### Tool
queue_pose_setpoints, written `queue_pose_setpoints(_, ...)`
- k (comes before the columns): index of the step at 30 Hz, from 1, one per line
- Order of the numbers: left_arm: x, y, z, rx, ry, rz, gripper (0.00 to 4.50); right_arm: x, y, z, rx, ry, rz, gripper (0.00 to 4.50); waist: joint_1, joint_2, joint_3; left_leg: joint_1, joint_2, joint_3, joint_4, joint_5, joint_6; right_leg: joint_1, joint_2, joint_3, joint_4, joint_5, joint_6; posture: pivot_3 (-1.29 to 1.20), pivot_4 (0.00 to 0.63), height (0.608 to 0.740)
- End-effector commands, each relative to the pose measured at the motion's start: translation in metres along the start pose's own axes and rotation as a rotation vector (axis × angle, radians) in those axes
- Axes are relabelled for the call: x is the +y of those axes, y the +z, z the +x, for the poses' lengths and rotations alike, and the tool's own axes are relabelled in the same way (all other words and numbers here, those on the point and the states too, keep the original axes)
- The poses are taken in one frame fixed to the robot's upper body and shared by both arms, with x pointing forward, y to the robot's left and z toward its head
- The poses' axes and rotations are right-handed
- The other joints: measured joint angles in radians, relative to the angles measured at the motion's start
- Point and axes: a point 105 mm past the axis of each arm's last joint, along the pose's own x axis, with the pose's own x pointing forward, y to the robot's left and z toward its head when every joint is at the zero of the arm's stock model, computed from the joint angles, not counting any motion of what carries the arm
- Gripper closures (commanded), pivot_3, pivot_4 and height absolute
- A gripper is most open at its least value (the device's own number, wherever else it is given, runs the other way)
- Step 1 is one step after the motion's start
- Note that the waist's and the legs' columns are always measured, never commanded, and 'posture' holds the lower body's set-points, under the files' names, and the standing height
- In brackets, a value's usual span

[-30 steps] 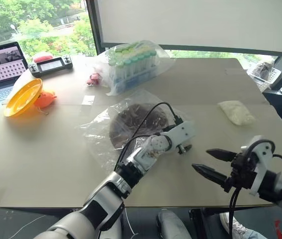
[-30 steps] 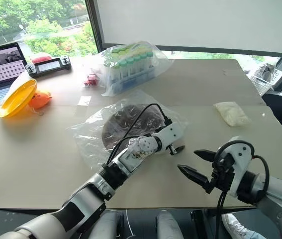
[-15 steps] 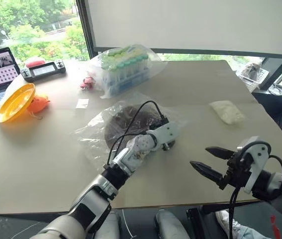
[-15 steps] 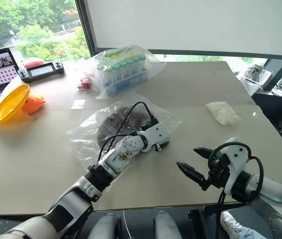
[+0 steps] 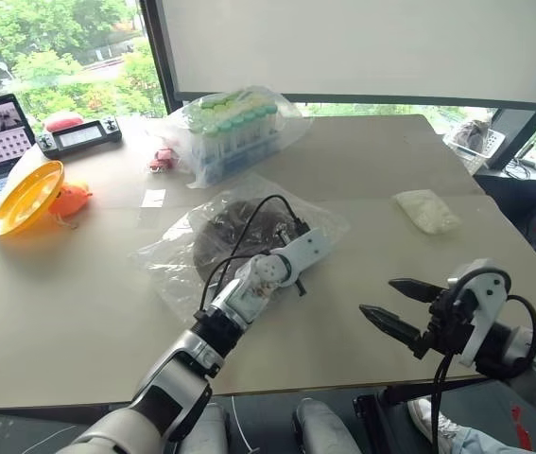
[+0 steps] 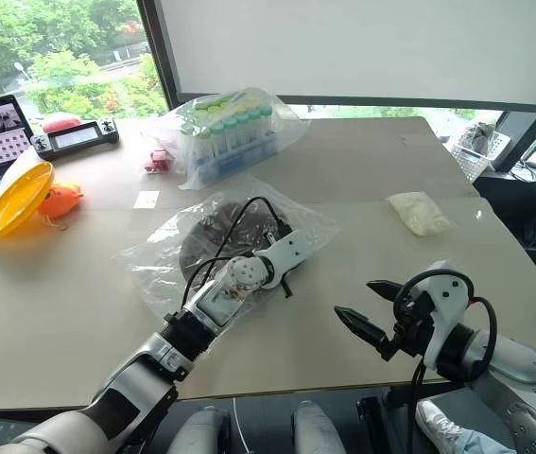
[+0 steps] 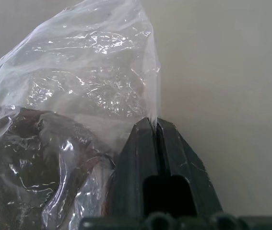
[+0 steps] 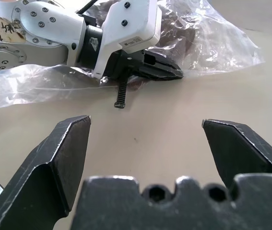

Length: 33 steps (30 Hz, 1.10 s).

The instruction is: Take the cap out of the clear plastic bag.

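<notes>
Left eye view, read from the left side across: an orange bowl-like lid [image 5: 25,194] and a bagged rack of green-capped tubes [image 5: 234,128] sit well away from the work, toward the far left of the desk [image 5: 78,303]. Near the middle lies the clear plastic bag [image 5: 178,255], flat and crinkled, with the cap [image 5: 234,236] inside it as a dark brown dome, wholly enclosed. The left claw [image 5: 298,280] rests at the bag's near right edge, and the left wrist view shows its fingers pressed together on a thin fold of the film [image 7: 151,103], apparently with no cap fabric between them; the cap lies just beside that pinch, to one side. Further right, the right claw [image 5: 392,305] hovers above bare desk with its fingers spread wide, well apart from the bag, and a small white packet [image 5: 426,210] lies beyond it near the far right edge. The step in hand looks like anchoring the plastic so the other arm can fetch the cap. To do it well, the left pinch should stay on film alone and lift only a little, enough to gape the bag; I cannot tell where the mouth is. The right claw would then want to come in low toward the cap's rim and bite fabric rather than plastic. The risk is that both claws end up holding the same film, which would drag bag and cap together across the desk.
</notes>
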Motion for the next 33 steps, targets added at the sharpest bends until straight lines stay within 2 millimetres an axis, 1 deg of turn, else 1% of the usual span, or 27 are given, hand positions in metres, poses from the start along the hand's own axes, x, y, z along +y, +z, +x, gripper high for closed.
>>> queue_pose_setpoints(1, -0.005, -0.037, -0.005, 0.090, -0.050, -0.111, 4.44, 0.001, 0.009, 0.000, -0.038, -0.005, -0.040, 0.00, 0.000, 0.000, 0.000, 0.000, 0.000, 0.000, 0.000, 0.000, 0.000, 0.000, 0.000, 0.000, 0.000, 0.000, 0.000, 0.00, 0.150, 0.740)
queue_pose_setpoints(2, -0.011, -0.025, -0.011, 0.004, -0.108, -0.076, 4.44, 0.001, 0.009, 0.001, -0.037, -0.005, -0.039, 0.00, -0.001, 0.000, 0.000, 0.000, 0.000, 0.000, 0.000, 0.000, 0.000, 0.000, 0.000, 0.000, 0.000, 0.000, 0.000, 0.00, 0.150, 0.740)
queue_pose_setpoints(3, -0.015, -0.017, -0.016, -0.055, -0.150, -0.046, 4.44, 0.000, 0.009, 0.002, -0.037, -0.005, -0.038, 0.00, -0.002, 0.001, -0.001, 0.000, 0.000, 0.000, -0.001, 0.000, 0.000, -0.001, 0.000, 0.000, 0.000, 0.000, 0.000, 0.00, 0.150, 0.740)
queue_pose_setpoints(4, -0.018, -0.012, -0.024, -0.111, -0.187, 0.011, 4.44, 0.000, 0.009, 0.002, -0.038, -0.004, -0.038, 0.00, 0.000, 0.002, -0.001, 0.000, 0.000, 0.001, -0.004, 0.000, 0.000, -0.002, 0.001, 0.002, 0.000, 0.000, 0.000, 0.00, 0.150, 0.740)
queue_pose_setpoints(5, -0.019, -0.011, -0.033, -0.140, -0.208, 0.052, 4.44, 0.000, 0.009, 0.003, -0.039, -0.002, -0.038, 0.00, 0.002, 0.002, -0.001, 0.000, 0.000, 0.002, -0.005, 0.000, 0.000, -0.002, 0.001, 0.003, 0.000, 0.000, 0.000, 0.00, 0.150, 0.740)
queue_pose_setpoints(6, -0.019, -0.013, -0.041, -0.157, -0.226, 0.084, 4.44, 0.000, 0.010, 0.003, -0.041, 0.001, -0.038, 0.00, 0.002, 0.002, -0.001, 0.000, 0.000, 0.002, -0.007, 0.000, 0.000, -0.003, 0.001, 0.003, -0.001, -0.001, -0.001, 0.00, 0.150, 0.740)
queue_pose_setpoints(8, -0.017, -0.024, -0.060, -0.165, -0.270, 0.173, 4.44, 0.000, 0.010, 0.005, -0.042, 0.007, -0.036, 0.00, 0.003, 0.002, -0.001, 0.000, 0.000, 0.002, -0.010, 0.000, 0.000, -0.004, 0.000, 0.004, -0.002, -0.001, -0.002, 0.00, 0.150, 0.740)
queue_pose_setpoints(10, -0.011, -0.033, -0.077, -0.173, -0.289, 0.255, 4.44, -0.002, 0.010, 0.007, -0.040, 0.012, -0.036, 0.00, 0.006, 0.002, -0.001, 0.000, 0.000, 0.002, -0.012, 0.000, 0.000, -0.004, 0.000, 0.004, -0.003, -0.002, -0.003, 0.00, 0.150, 0.740)
queue_pose_setpoints(12, -0.005, -0.039, -0.100, -0.212, -0.335, 0.308, 4.44, -0.002, 0.010, 0.011, -0.041, 0.027, -0.034, 0.00, 0.008, 0.003, -0.001, -0.001, 0.000, 0.002, -0.013, 0.000, 0.000, -0.005, 0.000, 0.004, -0.004, -0.002, -0.003, 0.00, 0.150, 0.740)
queue_pose_setpoints(14, -0.002, -0.042, -0.115, -0.234, -0.371, 0.355, 4.44, -0.002, 0.011, 0.014, -0.045, 0.037, -0.033, 0.00, 0.008, 0.003, -0.001, -0.001, 0.000, 0.003, -0.013, 0.000, 0.000, -0.005, -0.001, 0.003, -0.004, -0.002, -0.003, 0.00, 0.150, 0.740)
queue_pose_setpoints(16, 0.000, -0.050, -0.131, -0.250, -0.426, 0.397, 4.44, -0.002, 0.011, 0.017, -0.048, 0.049, -0.032, 0.00, 0.012, 0.003, -0.001, -0.001, 0.000, 0.003, -0.012, 0.000, 0.000, -0.004, -0.001, 0.002, -0.004, -0.002, -0.002, 0.00, 0.150, 0.740)
queue_pose_setpoints(19, 0.005, -0.066, -0.154, -0.248, -0.511, 0.456, 4.44, -0.003, 0.010, 0.021, -0.043, 0.064, -0.033, 0.00, 0.016, 0.003, 0.000, -0.001, 0.000, 0.003, -0.012, 0.000, 0.000, -0.004, -0.002, 0.002, -0.005, -0.002, -0.002, 0.00, 0.150, 0.740)
queue_pose_setpoints(21, 0.015, -0.075, -0.172, -0.229, -0.552, 0.468, 4.44, -0.003, 0.010, 0.024, -0.043, 0.079, -0.035, 0.00, 0.017, 0.003, 0.000, -0.001, 0.000, 0.003, -0.012, 0.000, 0.000, -0.004, -0.002, 0.002, -0.005, -0.002, -0.002, 0.00, 0.150, 0.740)
queue_pose_setpoints(23, 0.021, -0.078, -0.181, -0.219, -0.566, 0.468, 4.44, -0.003, 0.010, 0.025, -0.042, 0.086, -0.036, 0.00, 0.020, 0.004, 0.000, -0.002, 0.000, 0.003, -0.012, 0.000, 0.000, -0.005, -0.002, 0.002, -0.005, -0.002, -0.003, 0.00, 0.150, 0.740)
queue_pose_setpoints(26, 0.035, -0.090, -0.198, -0.158, -0.578, 0.428, 4.44, -0.005, 0.009, 0.028, -0.038, 0.096, -0.039, 0.00, 0.026, 0.004, 0.001, -0.002, 0.000, 0.003, -0.012, 0.000, 0.000, -0.005, -0.002, 0.001, -0.006, -0.003, -0.003, 0.00, 0.150, 0.740)
queue_pose_setpoints(28, 0.042, -0.096, -0.205, -0.124, -0.575, 0.419, 4.44, -0.005, 0.008, 0.029, -0.036, 0.102, -0.042, 0.00, 0.028, 0.004, 0.001, -0.003, 0.001, 0.003, -0.012, 0.000, 0.000, -0.005, -0.002, 0.001, -0.006, -0.003, -0.003, 0.00, 0.150, 0.740)
queue_pose_setpoints(30, 0.048, -0.099, -0.208, -0.107, -0.556, 0.411, 4.44, -0.006, 0.009, 0.031, -0.035, 0.109, -0.045, 0.00, 0.028, 0.004, 0.001, -0.003, 0.001, 0.003, -0.012, 0.000, 0.000, -0.005, -0.002, 0.001, -0.006, -0.003, -0.003, 0.00, 0.150, 0.740)
queue_pose_setpoints(32, 0.053, -0.097, -0.206, -0.114, -0.518, 0.383, 4.44, -0.006, 0.009, 0.033, -0.035, 0.118, -0.047, 0.00, 0.030, 0.005, 0.001, -0.002, 0.001, 0.003, -0.012, 0.000, 0.000, -0.005, -0.002, 0.001, -0.006, -0.003, -0.003, 0.00, 0.150, 0.740)
queue_pose_setpoints(33, 0.054, -0.093, -0.204, -0.128, -0.498, 0.363, 4.19, -0.007, 0.009, 0.034, -0.034, 0.123, -0.050, 0.00, 0.031, 0.005, 0.001, -0.003, 0.001, 0.003, -0.012, 0.000, 0.000, -0.005, -0.002, 0.000, -0.006, -0.003, -0.003, 0.00, 0.150, 0.740)
